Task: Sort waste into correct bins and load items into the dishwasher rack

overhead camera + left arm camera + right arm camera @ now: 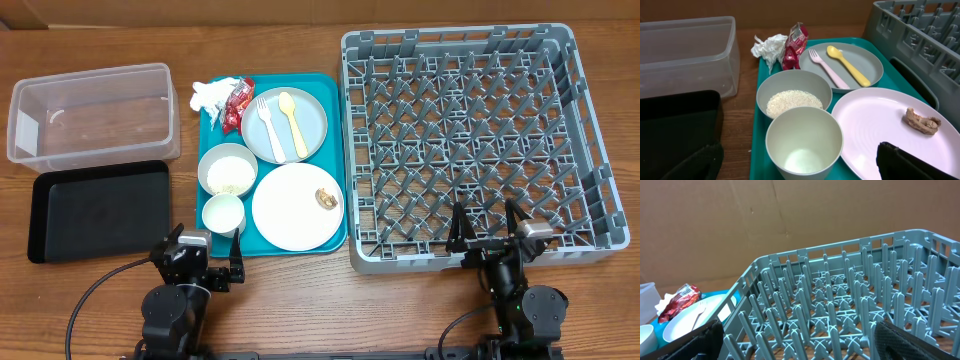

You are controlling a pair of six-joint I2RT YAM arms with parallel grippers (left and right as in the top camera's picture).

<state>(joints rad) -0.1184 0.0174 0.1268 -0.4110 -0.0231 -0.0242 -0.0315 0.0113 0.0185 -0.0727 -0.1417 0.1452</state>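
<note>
Dishwasher rack (pixel 455 37), grey and pegged, stood at right with nothing in it. The teal tray (pixel 212 138) lay just beside it and carried everything to be sorted. Clear tub (pixel 95 112) and black tray (pixel 100 210) sat at left, both bare.

- On the teal tray: white-pink plate (pixel 285 215) with a brown morsel (pixel 326 198) on it.
- Grey-blue plate (pixel 312 120) bore the white fork (pixel 268 125) and yellow spoon (pixel 292 120) side by side.
- Grey bowl (pixel 222 153) held rice grains (pixel 232 180); the white cup (pixel 223 213) stood nearest, upright.
- Crumpled napkin (pixel 210 95) and red wrapper (pixel 238 103) lay touching at the far corner.

Judged as the opening step, with no item binned or racked. The next move likely called for the left arm to reach over the cup for the waste, or to take the cup first. The bowl and the white-pink plate would need clearing before racking.

Left gripper (pixel 204 250) hung at the tray's near edge just short of the cup, jaws spread wide, holding and touching nothing. Right gripper (pixel 485 228) hung over the rack's near wall, jaws equally wide, empty.
</note>
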